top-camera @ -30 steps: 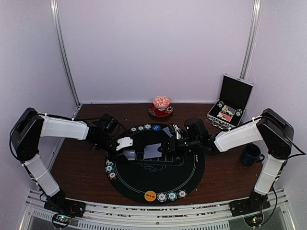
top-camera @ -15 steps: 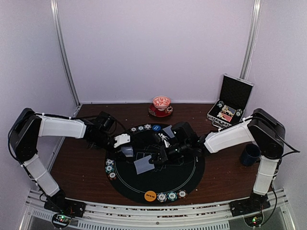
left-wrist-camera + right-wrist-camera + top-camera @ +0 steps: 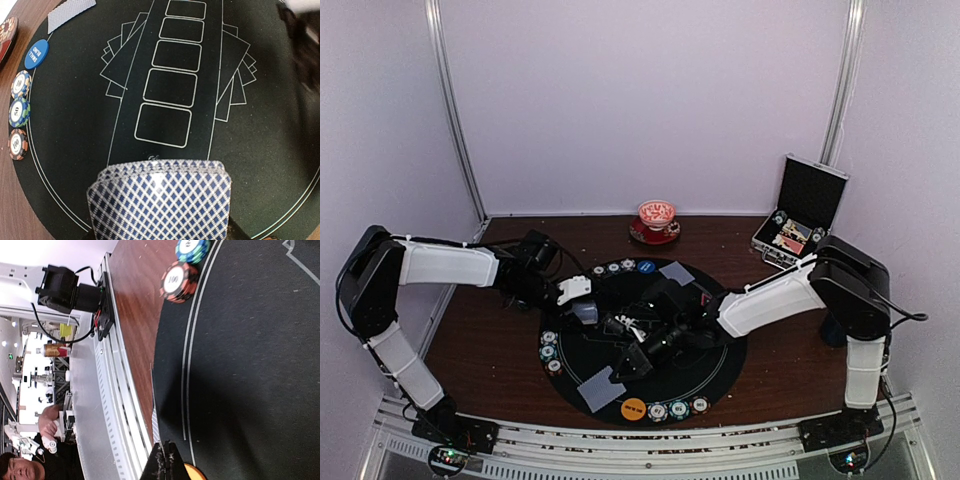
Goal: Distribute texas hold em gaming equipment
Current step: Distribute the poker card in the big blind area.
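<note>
My left gripper [image 3: 579,300] is shut on a deck of blue-diamond-backed playing cards [image 3: 160,202] above the round black mat's [image 3: 715,350] left part; the deck hides its fingers in the left wrist view. My right gripper [image 3: 626,364] is shut on a single card [image 3: 601,388] low over the mat's near-left edge; in the right wrist view that card [image 3: 155,427] shows edge-on. Another card [image 3: 676,273] lies at the mat's far side. An orange disc [image 3: 633,408] and three chips [image 3: 679,408] sit at the near rim, a blue disc [image 3: 646,266] and three chips [image 3: 613,267] at the far rim, and three chips [image 3: 549,352] at the left rim.
An open silver-edged black case [image 3: 800,222] stands at the back right. A red cup on a saucer [image 3: 657,222] sits behind the mat. A dark blue mug [image 3: 840,326] stands by the right arm. The metal rail [image 3: 107,405] runs along the near table edge.
My right gripper has carried the single card from the mat's middle down to its near-left edge. The left gripper with the deck has stayed almost still.
</note>
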### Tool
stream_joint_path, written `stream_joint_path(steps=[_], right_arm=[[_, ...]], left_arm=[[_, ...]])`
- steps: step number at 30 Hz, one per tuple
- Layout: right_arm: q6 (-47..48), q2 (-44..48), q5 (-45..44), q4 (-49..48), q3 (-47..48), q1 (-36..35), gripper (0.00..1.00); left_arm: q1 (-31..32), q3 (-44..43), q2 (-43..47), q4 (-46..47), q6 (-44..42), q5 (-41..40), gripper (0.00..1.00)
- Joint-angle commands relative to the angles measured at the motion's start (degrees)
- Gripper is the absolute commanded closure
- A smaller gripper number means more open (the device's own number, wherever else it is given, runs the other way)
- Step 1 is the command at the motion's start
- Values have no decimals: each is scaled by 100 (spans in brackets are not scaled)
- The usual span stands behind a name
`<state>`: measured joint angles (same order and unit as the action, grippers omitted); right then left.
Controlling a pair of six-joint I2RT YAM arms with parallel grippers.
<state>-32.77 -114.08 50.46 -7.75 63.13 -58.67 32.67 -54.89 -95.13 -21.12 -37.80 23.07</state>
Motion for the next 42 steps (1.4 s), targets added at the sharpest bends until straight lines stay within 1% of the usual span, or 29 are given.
stream_joint_path(steps=[1, 9, 13, 15, 18, 20, 29, 34, 38, 42], right_arm=[[381, -192, 138, 377, 253, -121, 100], [403, -489, 10, 561, 512, -151, 100], [473, -478, -188, 715, 597, -153, 100], [537, -455, -273, 852, 635, -153, 94], [632, -378, -426, 991, 671, -153, 74], [678, -327, -533, 1097, 691, -160, 66], [868, 140, -1156, 1514, 682, -117, 57], [850, 660, -1538, 1576, 536, 37, 48], [553, 1082, -1826, 1151, 228, 262, 42], [66, 1318, -2089, 318, -124, 452, 36]], left_arm=[[-58, -141, 162, 69, 50, 63, 51], [-55, -136, 164, 65, 45, 75, 51], [-64, -137, 143, 69, 45, 84, 51], [-67, -136, 135, 62, 45, 81, 51], [-67, -143, 135, 67, 45, 92, 51], [-64, -152, 132, 65, 45, 92, 51], [-65, -145, 141, 51, 39, 112, 51], [-61, -142, 163, 39, 32, 142, 51], [-61, -136, 197, 30, 14, 177, 51], [-63, -154, 190, -11, -16, 213, 51]])
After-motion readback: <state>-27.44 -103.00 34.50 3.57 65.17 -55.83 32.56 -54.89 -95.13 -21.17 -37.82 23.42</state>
